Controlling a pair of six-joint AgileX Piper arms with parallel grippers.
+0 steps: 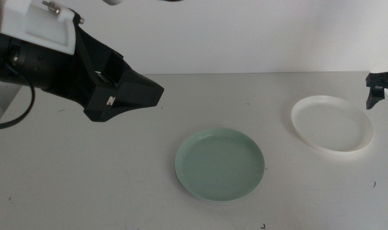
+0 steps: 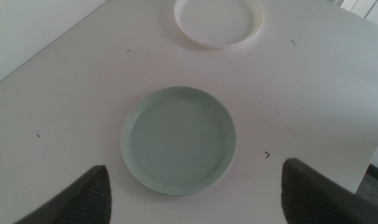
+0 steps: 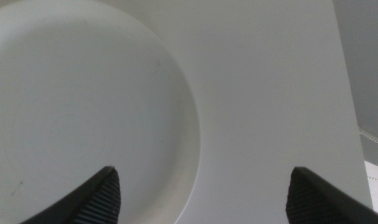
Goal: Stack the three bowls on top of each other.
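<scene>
The mint green bowl (image 1: 220, 164) lies at the table's middle and shows in the left wrist view (image 2: 178, 139). The white bowl (image 1: 332, 122) lies to its right, further back (image 2: 218, 20). The grey-blue bowl is not in view. My left gripper (image 1: 146, 94) is open and empty, raised above the table to the left of and behind the green bowl (image 2: 195, 193). My right gripper (image 1: 377, 89) is open and empty at the right edge, just beside the white bowl's rim (image 3: 83, 112); its jaws stand wide (image 3: 201, 193).
The white table (image 1: 85, 179) carries a few small dark marks (image 2: 267, 154). Its right edge runs close to the white bowl (image 3: 344, 74). The left arm's bulky body (image 1: 46, 64) fills the upper left.
</scene>
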